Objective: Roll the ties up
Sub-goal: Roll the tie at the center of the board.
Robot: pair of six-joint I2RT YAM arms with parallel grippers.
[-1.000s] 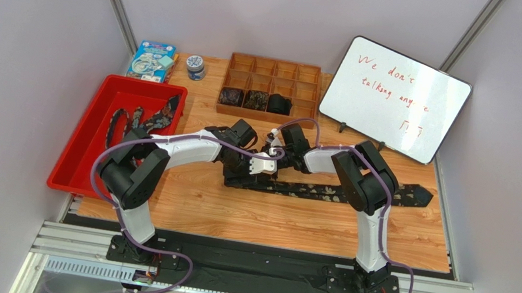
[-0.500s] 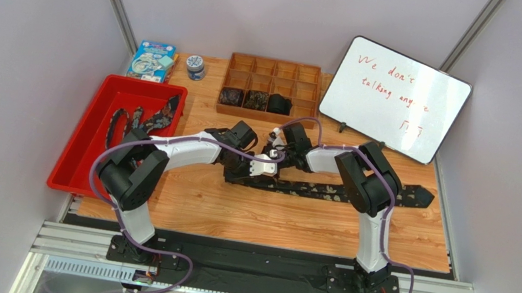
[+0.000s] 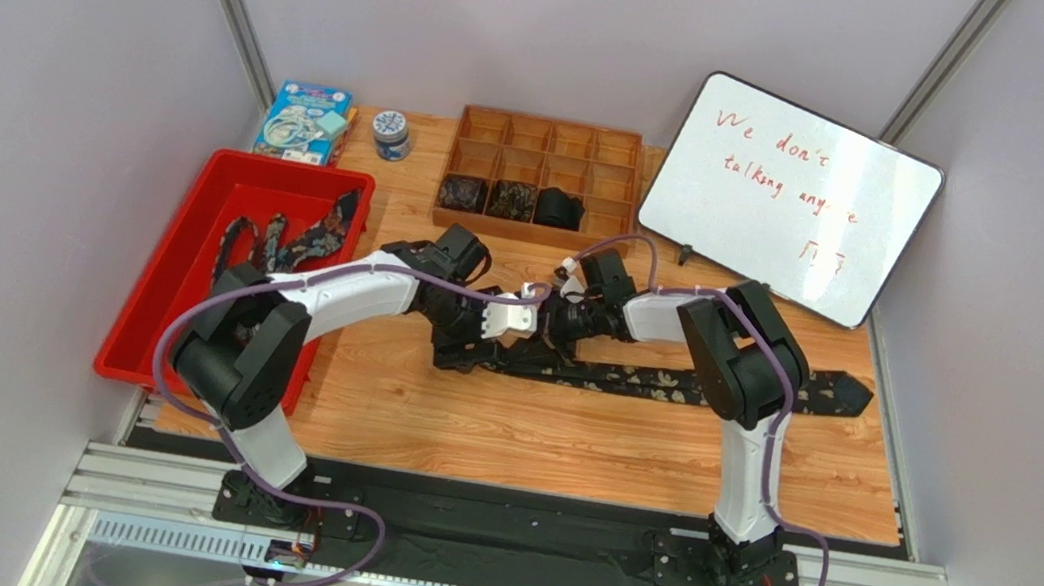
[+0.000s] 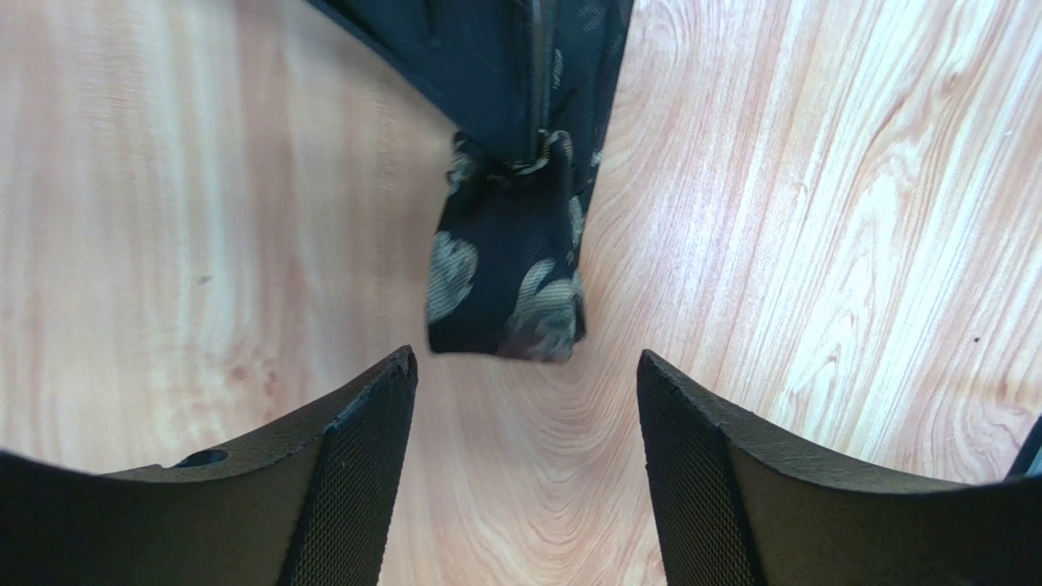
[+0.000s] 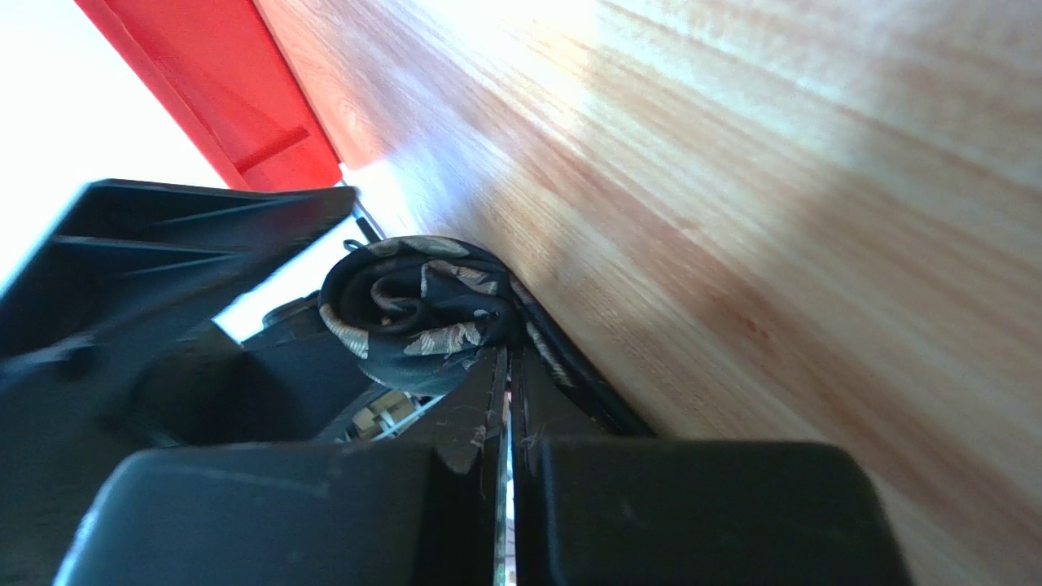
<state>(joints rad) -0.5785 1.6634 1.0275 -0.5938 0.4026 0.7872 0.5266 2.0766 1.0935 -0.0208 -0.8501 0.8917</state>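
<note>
A: From above, where is the work?

B: One tie [image 3: 683, 387] lies flat on the desk [image 3: 539, 439], running from the middle out to 3 o'clock. The left claw [image 3: 477, 336] and right claw [image 3: 538, 338] meet over its 9 o'clock end. More ties [image 3: 281, 239] lie in the red tray [image 3: 141, 334] at 9 o'clock. Three coils [image 3: 510, 201] sit side by side in the near row of the wooden box [image 3: 551, 123] at 12 o'clock.

A: The left wrist view?

B: That claw's fingers [image 4: 355, 476] stand apart with nothing between them. The tie's narrow end lies on the desk just past the tips, at 12 o'clock, and looks doubled over.

A: And the right wrist?

B: Its fingers [image 5: 685, 513] are pressed together. A small curl of the tie sits right at their tips, toward 10 o'clock. Whether any cloth is nipped between them I cannot tell.

A: So which step is this?

B: I judge it the very start of a roll: the first turn is formed and the long length lies unrolled.

A: What does the next move call for?

B: Probably the left claw closes in around the curl to keep it tight while the right turns it toward 3 o'clock. The roll should stay square to the tie's edges so the coil does not cone.
</note>
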